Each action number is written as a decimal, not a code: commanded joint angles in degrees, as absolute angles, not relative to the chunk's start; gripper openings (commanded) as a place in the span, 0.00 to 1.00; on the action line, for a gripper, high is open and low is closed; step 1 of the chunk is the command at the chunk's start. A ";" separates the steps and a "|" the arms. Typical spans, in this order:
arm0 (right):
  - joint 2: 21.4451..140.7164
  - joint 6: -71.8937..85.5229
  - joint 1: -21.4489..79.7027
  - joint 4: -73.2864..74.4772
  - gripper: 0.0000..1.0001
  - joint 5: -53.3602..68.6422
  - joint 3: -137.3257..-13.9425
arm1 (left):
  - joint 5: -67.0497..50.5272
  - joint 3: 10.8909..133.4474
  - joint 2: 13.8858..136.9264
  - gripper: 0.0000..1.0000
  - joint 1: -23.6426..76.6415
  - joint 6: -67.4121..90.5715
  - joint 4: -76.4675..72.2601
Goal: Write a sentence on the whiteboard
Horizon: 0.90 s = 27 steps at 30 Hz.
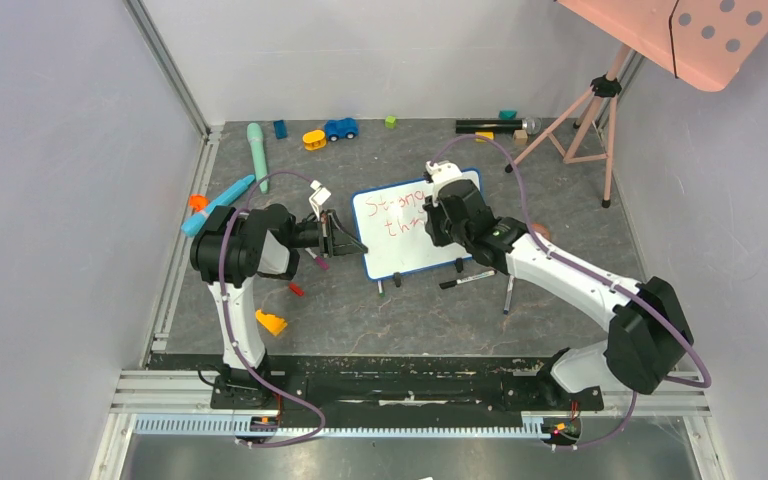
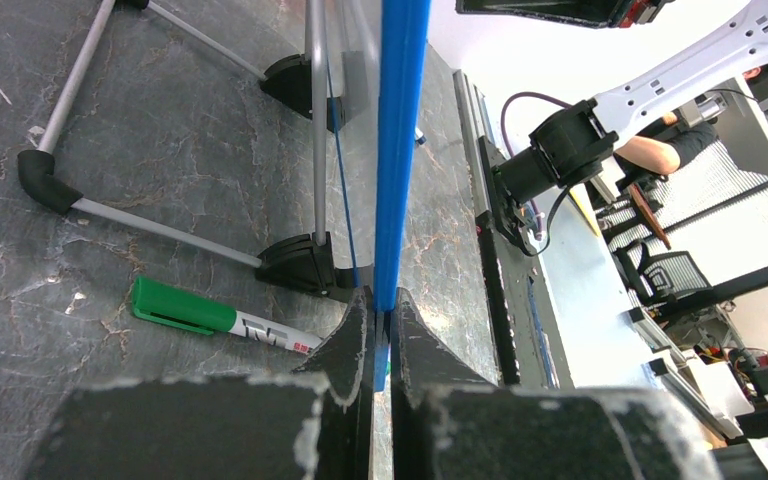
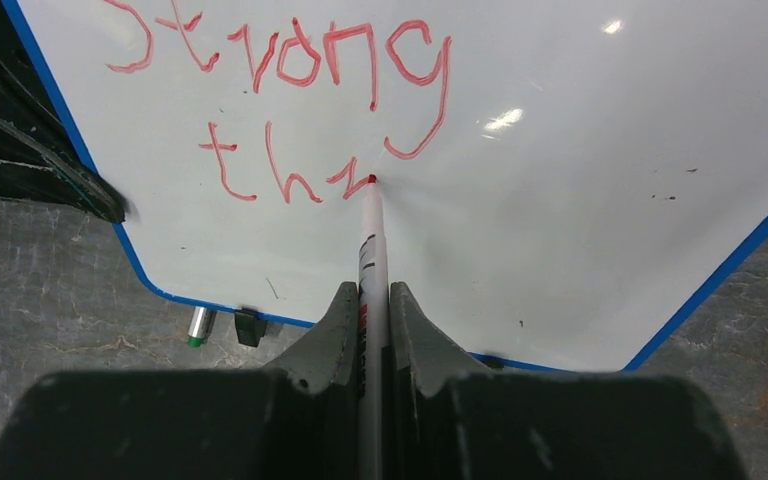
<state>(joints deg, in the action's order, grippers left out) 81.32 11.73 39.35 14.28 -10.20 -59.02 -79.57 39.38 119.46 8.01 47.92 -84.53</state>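
The whiteboard [image 1: 400,240], white with a thin blue frame, stands tilted mid-table. Red handwriting [image 3: 290,50] on it reads "Strong" and, below, "thr". My left gripper [image 1: 345,238] is shut on the board's left blue edge [image 2: 400,150], seen edge-on in the left wrist view. My right gripper [image 1: 438,212] is over the board's right part, shut on a red marker [image 3: 370,250]. The marker's tip [image 3: 371,180] touches the board at the end of "thr".
A green-capped marker [image 2: 210,318] lies under the board by its black feet [image 2: 300,262]. A black marker [image 1: 468,279] lies in front of the board. Toys lie along the back and left: blue car [image 1: 340,128], teal tube [image 1: 257,150]. A pink tripod [image 1: 585,110] stands at back right.
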 commanded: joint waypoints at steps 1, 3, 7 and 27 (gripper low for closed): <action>78.22 11.20 38.32 12.80 0.00 -10.90 -60.17 | -82.02 40.34 119.14 0.02 8.61 49.22 -89.21; 76.90 11.16 38.33 12.33 0.00 -9.90 -59.85 | -82.09 40.50 119.35 0.02 8.61 49.43 -89.21; 75.55 11.09 38.32 11.97 0.00 -9.14 -58.87 | -82.37 41.13 119.92 0.02 8.64 49.92 -89.21; 78.44 11.10 38.34 12.09 0.00 -11.60 -57.90 | -82.88 41.89 120.72 0.02 8.96 50.71 -89.21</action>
